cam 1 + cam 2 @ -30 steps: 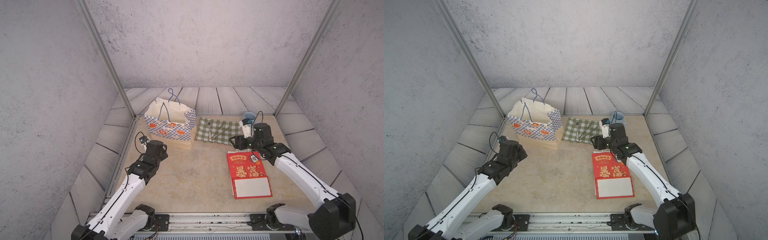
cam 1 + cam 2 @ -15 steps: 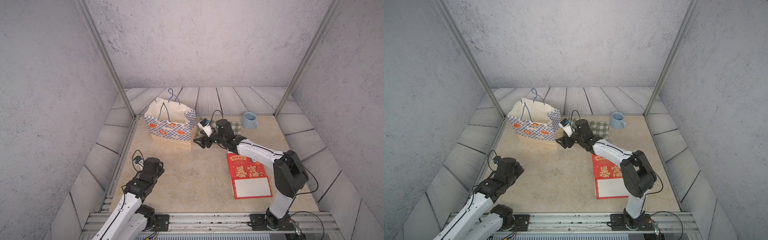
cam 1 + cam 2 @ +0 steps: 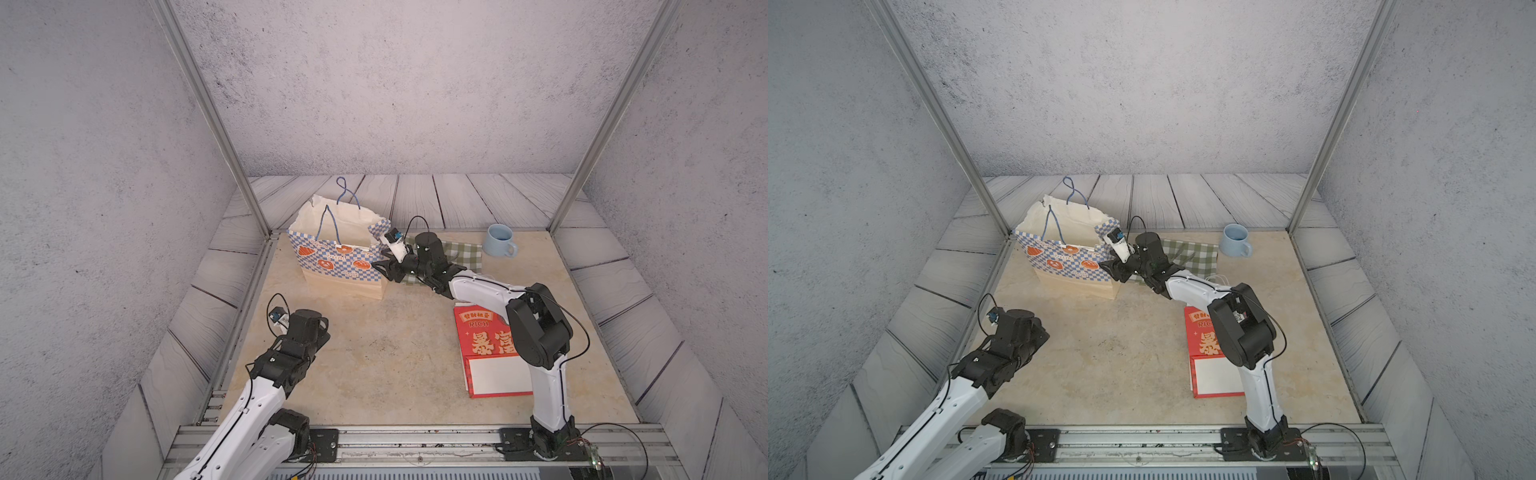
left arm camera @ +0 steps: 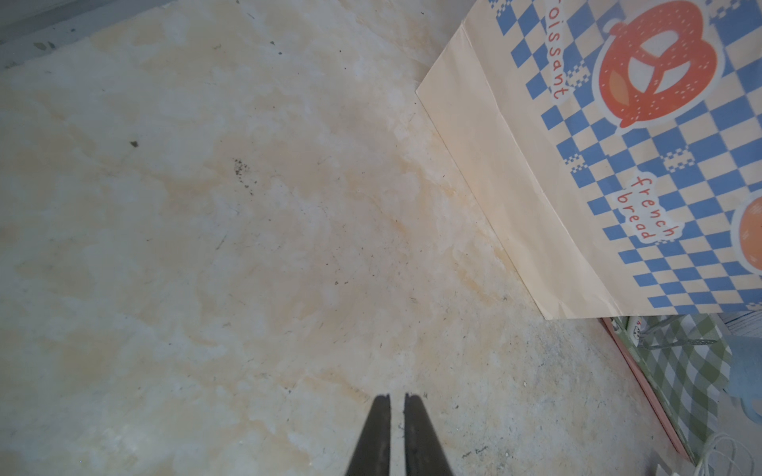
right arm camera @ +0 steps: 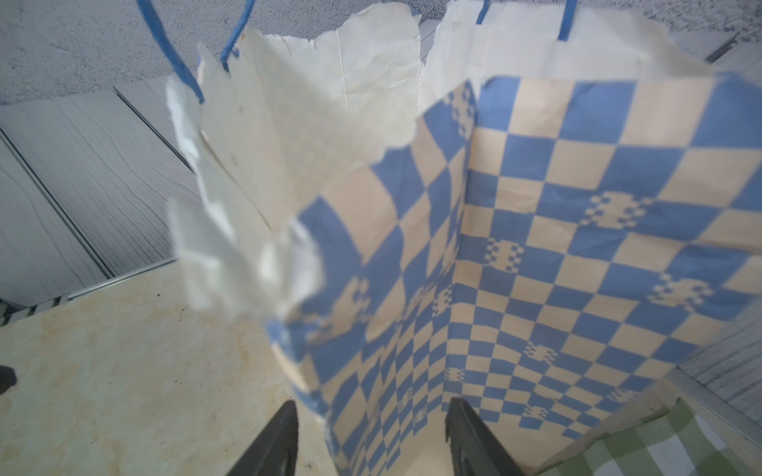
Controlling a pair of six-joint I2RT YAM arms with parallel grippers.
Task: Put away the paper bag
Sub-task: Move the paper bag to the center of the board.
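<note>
The paper bag (image 3: 336,262) (image 3: 1067,266) stands open at the back left of the table, blue-and-cream checked with bread pictures, blue cord handles and a torn white rim. My right gripper (image 3: 384,270) (image 3: 1113,268) is high at its right side. In the right wrist view the jaws (image 5: 371,406) stand apart with the bag's creased side panel (image 5: 536,247) between them, neither finger visibly pressing it. My left gripper (image 4: 397,396) is shut and empty over bare table near the front left, well short of the bag's front face (image 4: 618,144).
A green checked cloth (image 3: 465,253) lies right of the bag under my right forearm, with a blue mug (image 3: 498,241) beyond it. A flat red printed bag (image 3: 482,336) with white cord handles lies at the front right. Metal posts and walls close the sides.
My right arm has swung left from the red bag's top edge to the checked bag's side, and its jaws have narrowed. My left arm has drawn back toward the front.
</note>
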